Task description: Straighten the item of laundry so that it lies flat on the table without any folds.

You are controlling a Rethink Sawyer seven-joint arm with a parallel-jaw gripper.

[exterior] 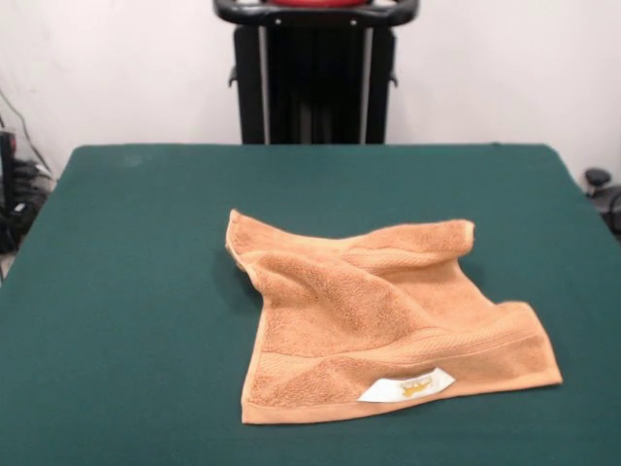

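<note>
Towel (388, 325) is seen on table (136, 252), its 11 o'clock corner folded over, unflattened; gripper is not shown.

behind the far edge we see a plain white wall (505, 68). at the left side we make out dark equipment with cables (17, 189) trailing down beside it, partly cut off. at the right side we see a small black object (602, 194) we cannot identify, low against the wall.
</note>
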